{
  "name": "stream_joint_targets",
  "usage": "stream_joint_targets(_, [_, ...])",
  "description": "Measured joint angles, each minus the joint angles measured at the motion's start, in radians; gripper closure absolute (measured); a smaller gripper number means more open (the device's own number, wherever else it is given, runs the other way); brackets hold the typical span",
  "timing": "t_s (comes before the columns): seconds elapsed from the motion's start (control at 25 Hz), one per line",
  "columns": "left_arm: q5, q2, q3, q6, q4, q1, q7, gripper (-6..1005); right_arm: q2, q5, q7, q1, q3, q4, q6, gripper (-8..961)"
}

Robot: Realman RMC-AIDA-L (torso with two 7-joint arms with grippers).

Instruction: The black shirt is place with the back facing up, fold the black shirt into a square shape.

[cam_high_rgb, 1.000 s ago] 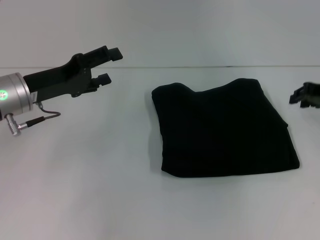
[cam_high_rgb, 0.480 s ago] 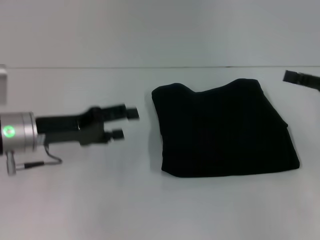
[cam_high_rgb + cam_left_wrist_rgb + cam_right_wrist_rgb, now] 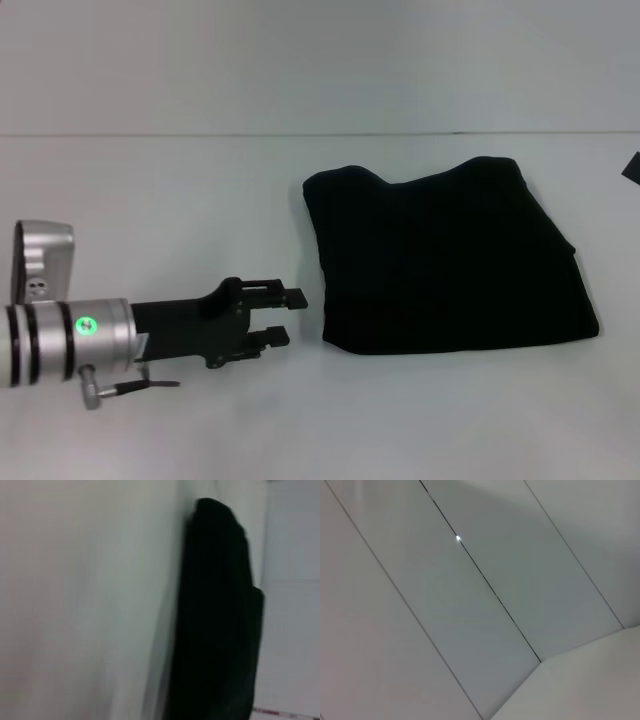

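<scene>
Black shirt (image 3: pixel 445 260) folded, roughly square, centre-right of frame on white surface (image 3: pixel 200 200); long axis indistinct. Left hand (image 3: pixel 285 315) lower left, fingers parted, empty. Right hand (image 3: pixel 632 166) cut off at right edge; state unclear.

**Hidden and cut-off parts**

Right gripper (image 3: pixel 632 166): only a dark sliver at the head view's edge; finger state indeterminable. Left arm (image 3: pixel 60 340): cropped at the frame edge. Shirt (image 3: pixel 215 620): blurred and cut off in the left wrist view; lettering unseen.
</scene>
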Motion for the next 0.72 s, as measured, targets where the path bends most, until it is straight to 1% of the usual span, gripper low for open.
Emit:
stream_joint_targets(0.12, [0.0, -0.009, 0.001, -0.042, -0.018, -0.006, -0.018, 282, -0.011, 0.002, -0.001, 0.011, 0.005, 0.013, -0.001, 145])
stream_joint_targets(0.2, [0.001, -0.017, 0.002, -0.065, -0.029, -0.014, -0.02, 318, -0.014, 0.002, -0.002, 0.017, 0.011, 0.015, -0.001, 145])
stream_joint_targets(0.36, [0.008, -0.023, 0.024, -0.128, -0.062, -0.043, -0.021, 390, -0.015, 0.003, -0.003, 0.026, 0.014, 0.015, 0.001, 145])
stream_joint_targets(0.56, [0.012, -0.024, 0.049, -0.167, -0.085, -0.066, -0.021, 636, -0.015, 0.004, -0.003, 0.03, 0.016, 0.015, 0.002, 145])
stream_joint_targets(0.68, [0.013, -0.024, 0.052, -0.171, -0.084, -0.066, -0.021, 851, -0.013, 0.004, -0.003, 0.03, 0.021, 0.016, 0.001, 145])
stream_joint_targets(0.72, [0.013, -0.024, 0.052, -0.171, -0.084, -0.066, -0.021, 845, -0.012, 0.004, -0.003, 0.029, 0.025, 0.016, -0.001, 145])
